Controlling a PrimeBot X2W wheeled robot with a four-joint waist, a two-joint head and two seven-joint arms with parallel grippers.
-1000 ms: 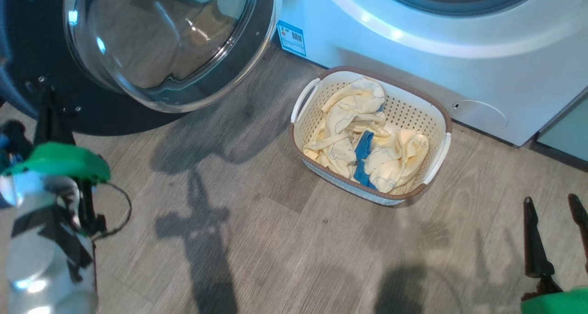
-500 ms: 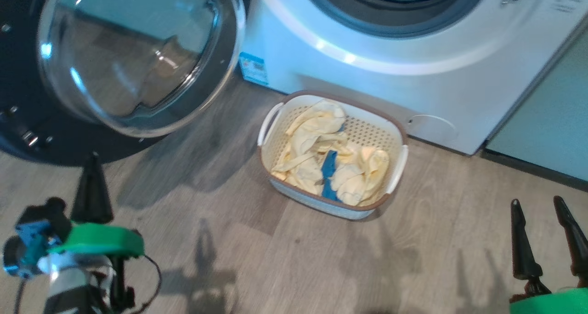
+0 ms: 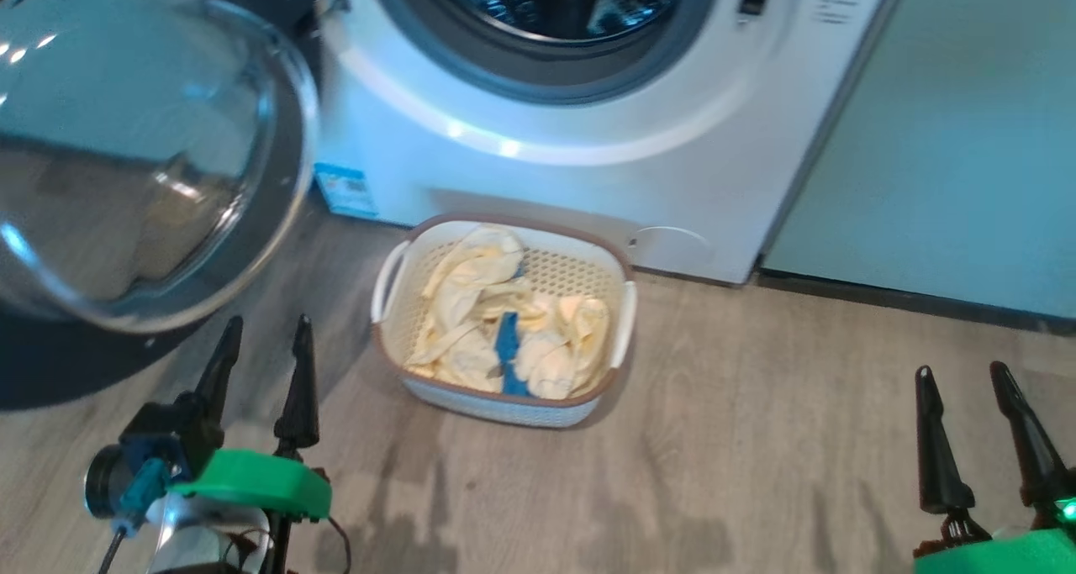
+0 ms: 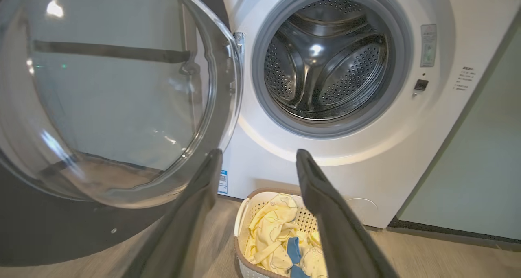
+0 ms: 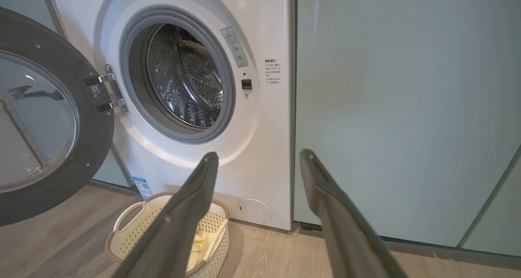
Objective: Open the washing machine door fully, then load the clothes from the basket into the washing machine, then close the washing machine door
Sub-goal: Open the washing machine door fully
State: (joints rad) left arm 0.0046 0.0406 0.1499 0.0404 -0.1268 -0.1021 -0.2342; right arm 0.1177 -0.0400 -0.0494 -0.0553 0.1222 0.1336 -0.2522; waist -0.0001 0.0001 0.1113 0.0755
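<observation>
We take this for a home laundry corner. A white front-loading washing machine stands at twelve o'clock in the head view, its perforated steel drum bare. Its round glass-bowled door is swung out at ten o'clock. Pale green cabinet fronts adjoin the machine at two o'clock. On the wood-look plank floor just before it we see a basket of clothes.

Grey wood floor, pale green cabinets
</observation>
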